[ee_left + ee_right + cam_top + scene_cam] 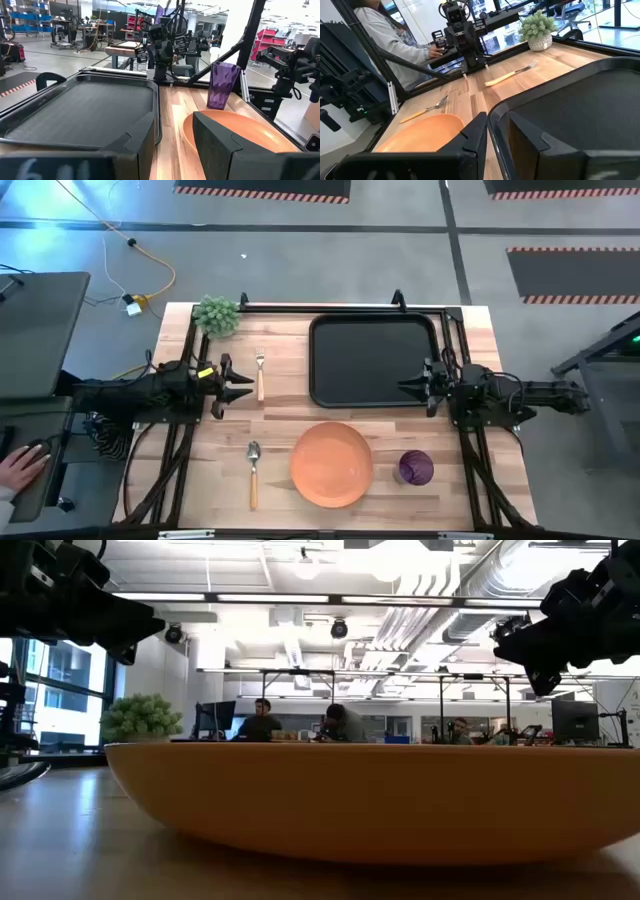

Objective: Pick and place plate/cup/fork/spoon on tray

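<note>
- Wooden-handled fork (260, 376) lies on the tabletop (200, 480) just beside the left tool (232, 382), long axis toward the far edge; the orange plate (332, 464), spoon (253, 473) and cup (416, 468) sit nearer the front, the black tray (372, 360) empty beside the right tool (418, 388).
- Low view: the plate fills the front.
- Left wrist: fingers (135, 145) parted, holding nothing.
- Right wrist: fingers (525, 136) apart, empty; the left arm looks nearer the fork.

Both arms raised, level, facing inward: left pincer (240, 380) at tabletop's left, right pincer (412, 386) at right, fingers parted on each.
</note>
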